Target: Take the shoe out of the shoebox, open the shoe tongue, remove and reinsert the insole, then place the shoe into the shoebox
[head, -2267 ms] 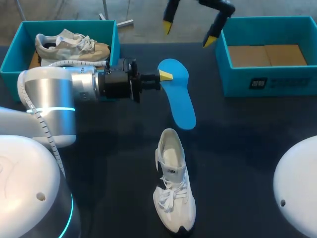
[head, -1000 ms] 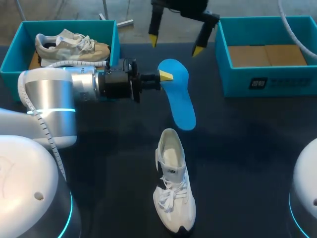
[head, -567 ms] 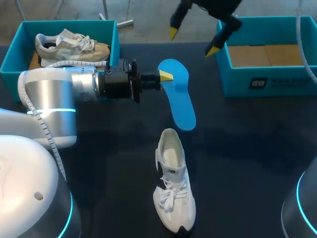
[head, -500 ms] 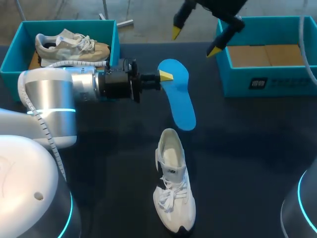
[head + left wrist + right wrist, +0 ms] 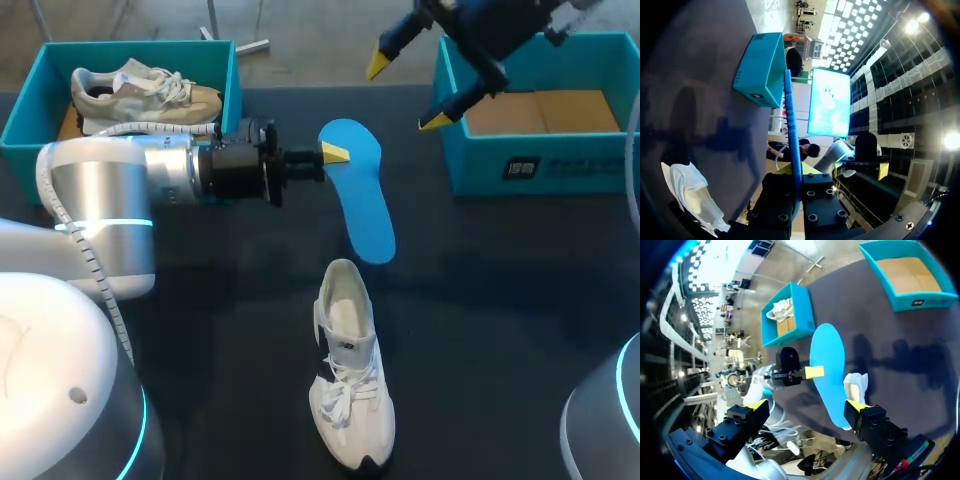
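Dark table (image 5: pixel 500 300) bears a white shoe (image 5: pixel 352 380) — left end effector (image 5: pixel 335 153) pinches blue insole (image 5: pixel 365 205), right end effector (image 5: pixel 407 93) spread.

Bench (image 5: pixel 500 330) open right of the white shoe (image 5: pixel 350 380). Blue insole (image 5: pixel 362 205) and left arm (image 5: pixel 150 180) span centre-left; left shoebox (image 5: pixel 22 120) and right shoebox (image 5: pixel 545 172) block the far corners.
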{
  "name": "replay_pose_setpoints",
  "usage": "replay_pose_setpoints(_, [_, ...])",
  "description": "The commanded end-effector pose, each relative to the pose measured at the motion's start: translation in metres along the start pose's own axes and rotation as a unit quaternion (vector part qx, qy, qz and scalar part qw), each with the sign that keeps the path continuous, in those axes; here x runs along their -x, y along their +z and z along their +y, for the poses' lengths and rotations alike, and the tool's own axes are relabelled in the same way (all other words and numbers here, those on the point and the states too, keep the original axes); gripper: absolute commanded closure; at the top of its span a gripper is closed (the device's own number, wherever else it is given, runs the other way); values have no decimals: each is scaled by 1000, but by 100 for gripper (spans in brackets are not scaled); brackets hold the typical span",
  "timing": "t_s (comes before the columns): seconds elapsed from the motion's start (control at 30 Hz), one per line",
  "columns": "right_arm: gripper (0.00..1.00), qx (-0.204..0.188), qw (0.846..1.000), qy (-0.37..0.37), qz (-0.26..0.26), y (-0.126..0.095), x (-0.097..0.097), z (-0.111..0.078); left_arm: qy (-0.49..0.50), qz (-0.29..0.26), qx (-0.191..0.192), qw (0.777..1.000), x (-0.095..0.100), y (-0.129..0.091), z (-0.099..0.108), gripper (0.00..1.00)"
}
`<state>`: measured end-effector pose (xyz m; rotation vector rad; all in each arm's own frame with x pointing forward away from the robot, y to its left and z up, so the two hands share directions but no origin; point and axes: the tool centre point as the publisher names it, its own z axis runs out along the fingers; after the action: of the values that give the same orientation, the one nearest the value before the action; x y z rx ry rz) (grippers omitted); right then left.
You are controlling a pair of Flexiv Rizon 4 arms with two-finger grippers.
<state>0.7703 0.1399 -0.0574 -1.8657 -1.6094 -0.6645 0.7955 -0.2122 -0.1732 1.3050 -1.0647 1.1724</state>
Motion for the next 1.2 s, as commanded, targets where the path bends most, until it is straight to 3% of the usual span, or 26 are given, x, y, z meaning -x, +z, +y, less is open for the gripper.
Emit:
replay_pose_setpoints(0.03, [0, 0, 989, 1, 149, 3, 9, -1, 0, -2, 1, 1000, -1, -1, 1, 100])
replay_pose_setpoints(0.77, [0, -20, 961, 9, 275, 19, 48, 13, 0, -2, 1, 1000, -1, -1, 1, 100])
replay_pose_setpoints(1.2, [0, -24, 958, 14, 286, 26, 54, 16, 7, -1, 1, 1000, -1, -1, 0, 100])
